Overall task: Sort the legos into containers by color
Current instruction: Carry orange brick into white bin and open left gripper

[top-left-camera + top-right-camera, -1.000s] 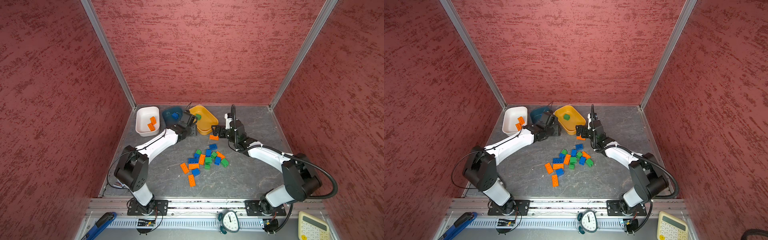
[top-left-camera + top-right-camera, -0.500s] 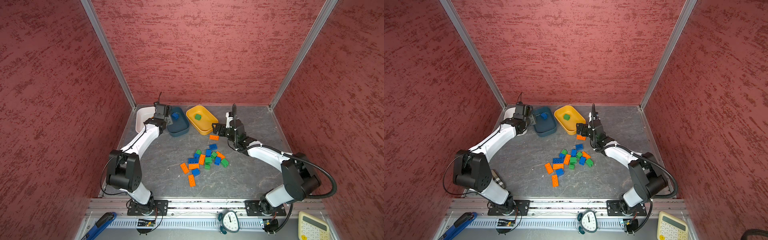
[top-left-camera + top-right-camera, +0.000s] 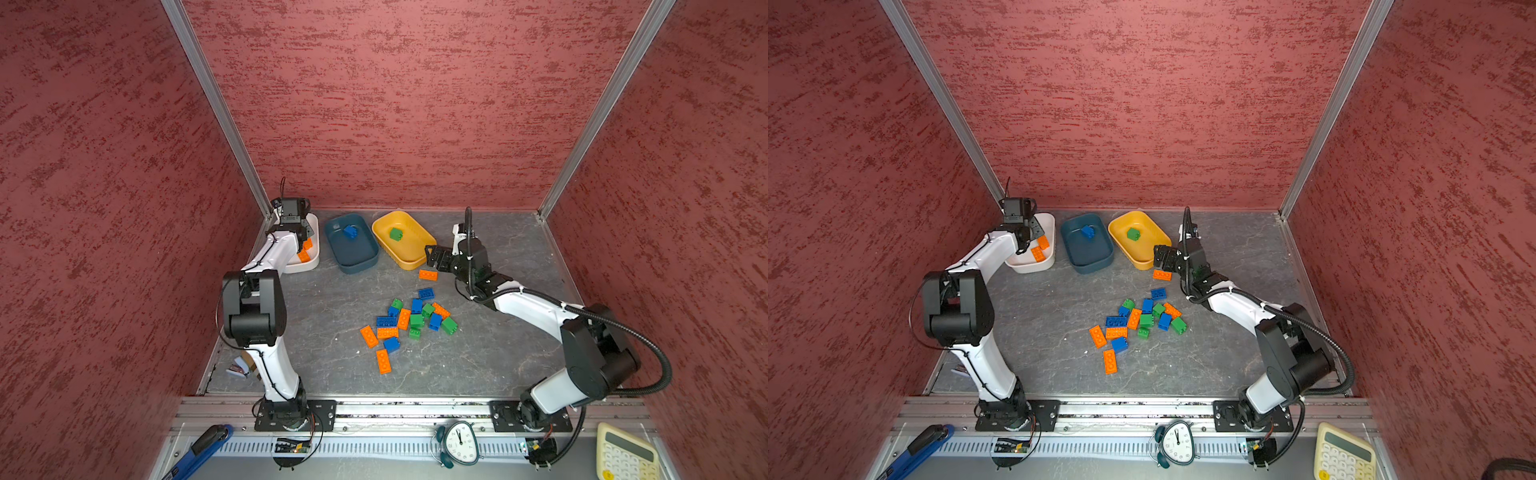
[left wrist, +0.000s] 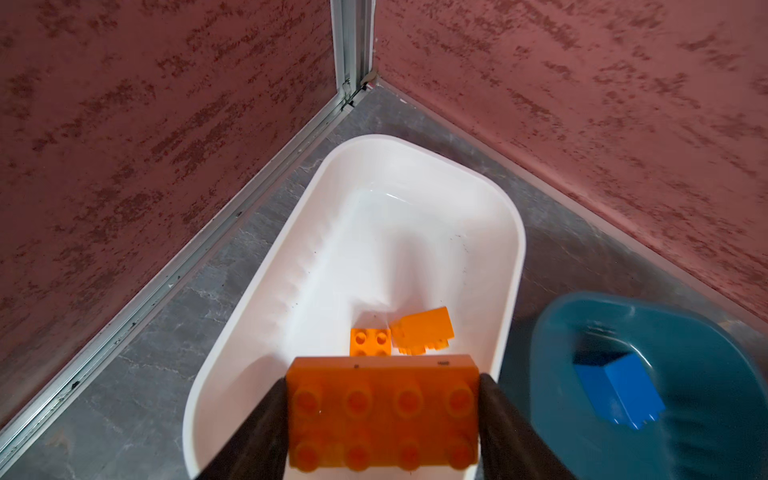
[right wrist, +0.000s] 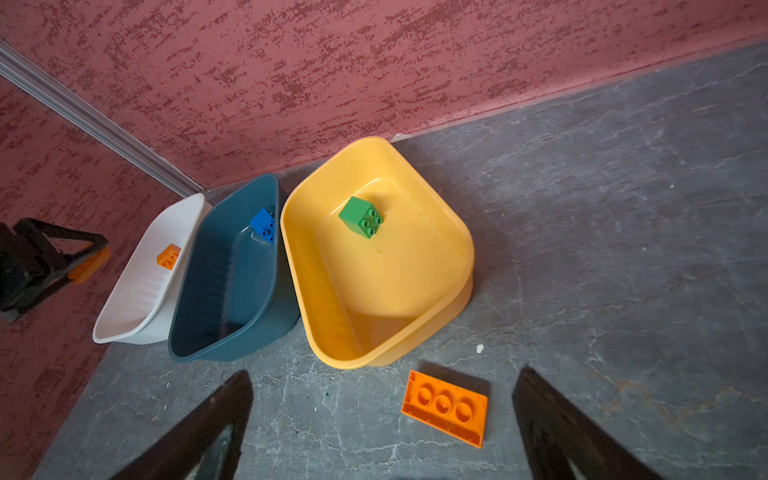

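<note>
My left gripper (image 4: 383, 380) is shut on an oblong orange lego (image 4: 382, 419) and holds it over the near end of the white container (image 4: 374, 232). Two smaller orange legos (image 4: 370, 341) lie in that tub. The dark teal container (image 3: 351, 257) holds one blue lego (image 3: 350, 231). The yellow container (image 3: 409, 257) holds one green lego (image 3: 395, 234). My right gripper (image 5: 384, 374) is open and well above the floor, near an upturned orange lego (image 5: 444, 409) on the floor beside the yellow tub. Several orange, blue and green legos (image 3: 409, 322) lie in a loose pile mid-floor.
Red textured walls stand close behind the three tubs and at both sides. A metal rail runs along the front, with a small clock (image 3: 459, 440), a calculator (image 3: 623, 453) and a blue-handled tool (image 3: 199, 449) beyond it. A paper scrap (image 3: 239, 368) lies by the left arm's base.
My left arm has swung left from between the teal and yellow tubs to above the white tub. The right gripper has stayed by the lone orange lego.
</note>
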### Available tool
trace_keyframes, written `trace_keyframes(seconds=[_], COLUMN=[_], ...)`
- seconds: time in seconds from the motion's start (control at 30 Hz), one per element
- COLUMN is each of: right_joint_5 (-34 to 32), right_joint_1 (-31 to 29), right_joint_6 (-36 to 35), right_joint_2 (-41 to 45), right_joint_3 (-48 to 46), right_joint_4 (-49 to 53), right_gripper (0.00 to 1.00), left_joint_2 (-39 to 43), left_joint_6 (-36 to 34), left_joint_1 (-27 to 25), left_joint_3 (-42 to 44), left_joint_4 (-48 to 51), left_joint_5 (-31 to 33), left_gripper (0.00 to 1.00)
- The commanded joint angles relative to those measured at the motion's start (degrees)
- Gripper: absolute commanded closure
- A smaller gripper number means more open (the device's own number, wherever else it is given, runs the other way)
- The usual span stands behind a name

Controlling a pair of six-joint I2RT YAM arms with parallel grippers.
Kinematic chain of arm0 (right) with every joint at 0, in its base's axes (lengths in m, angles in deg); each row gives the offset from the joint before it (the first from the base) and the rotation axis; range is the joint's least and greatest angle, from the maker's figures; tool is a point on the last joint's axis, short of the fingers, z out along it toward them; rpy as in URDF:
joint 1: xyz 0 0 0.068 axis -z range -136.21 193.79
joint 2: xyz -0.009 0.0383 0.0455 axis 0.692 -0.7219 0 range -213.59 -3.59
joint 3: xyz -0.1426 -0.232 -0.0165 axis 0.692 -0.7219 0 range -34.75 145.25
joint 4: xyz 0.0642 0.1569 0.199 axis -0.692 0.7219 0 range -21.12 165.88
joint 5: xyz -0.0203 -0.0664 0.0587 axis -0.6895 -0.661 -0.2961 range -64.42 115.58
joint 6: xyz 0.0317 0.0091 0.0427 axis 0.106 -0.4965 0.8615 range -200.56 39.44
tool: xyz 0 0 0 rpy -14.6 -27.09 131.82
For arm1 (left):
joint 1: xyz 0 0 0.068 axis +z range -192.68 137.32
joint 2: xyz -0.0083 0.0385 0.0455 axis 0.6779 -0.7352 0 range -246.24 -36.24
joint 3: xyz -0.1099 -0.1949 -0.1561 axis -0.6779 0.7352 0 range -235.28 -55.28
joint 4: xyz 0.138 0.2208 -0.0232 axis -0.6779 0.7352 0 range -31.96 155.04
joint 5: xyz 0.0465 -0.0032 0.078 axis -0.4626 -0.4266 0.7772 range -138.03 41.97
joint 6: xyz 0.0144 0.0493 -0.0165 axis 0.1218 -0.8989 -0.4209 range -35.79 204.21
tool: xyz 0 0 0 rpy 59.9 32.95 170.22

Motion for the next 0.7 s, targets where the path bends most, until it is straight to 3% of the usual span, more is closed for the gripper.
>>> trace_keyframes(seconds=[0.0, 0.1, 0.4, 0.67], right_joint_5=[-2.11, -2.73, -4.58, -4.80], right_joint_1=[-0.31, -0.31, -0.31, -0.31], right_joint_6=[0.56, 0.74, 1.03, 1.09], right_joint_2=[-0.02, 0.24, 0.83, 0.81], right_joint_3=[1.79, 1.70, 0.55, 0.38], right_joint_4=[0.64, 1.40, 3.42, 3.46], right_gripper=[0.01, 0.01, 0.01, 0.01], left_joint_2=[-3.33, -5.47, -4.67, -0.05], left_joint_6=[0.71, 2.59, 3.14, 3.05], left_joint_1=[0.97, 2.15, 1.84, 1.71], left_joint_3=[-4.64, -6.97, -7.36, -2.27], left_joint_4=[1.82, 3.68, 5.43, 5.09], left_joint_5=[3.03, 1.84, -1.62, -7.09], left_gripper=[0.62, 0.61, 0.22, 0.16])
